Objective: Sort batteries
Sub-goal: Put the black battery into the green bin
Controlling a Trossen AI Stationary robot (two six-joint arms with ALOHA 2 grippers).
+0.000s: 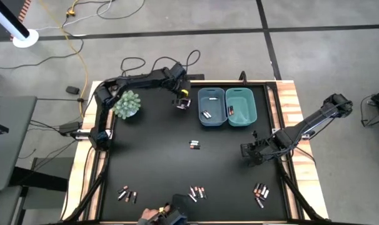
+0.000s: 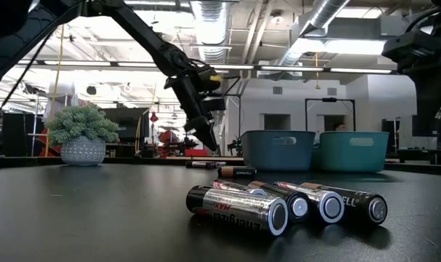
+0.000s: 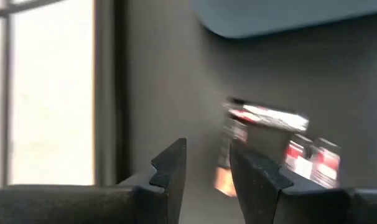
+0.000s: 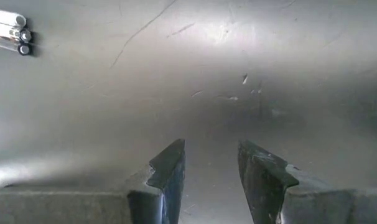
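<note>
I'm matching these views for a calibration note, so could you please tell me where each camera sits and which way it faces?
High view: above the table, looking straight down on the black tabletop; both arms show, left gripper beside the blue rectangular plastic bin, right gripper near the table's right edge.
Low view: at tabletop height, facing the room; the left arm descends.
Left wrist view: past the open left gripper at blurred batteries.
Right wrist view: past the open right gripper at bare tabletop.
High and low views share the teal rectangular plastic bin.
</note>
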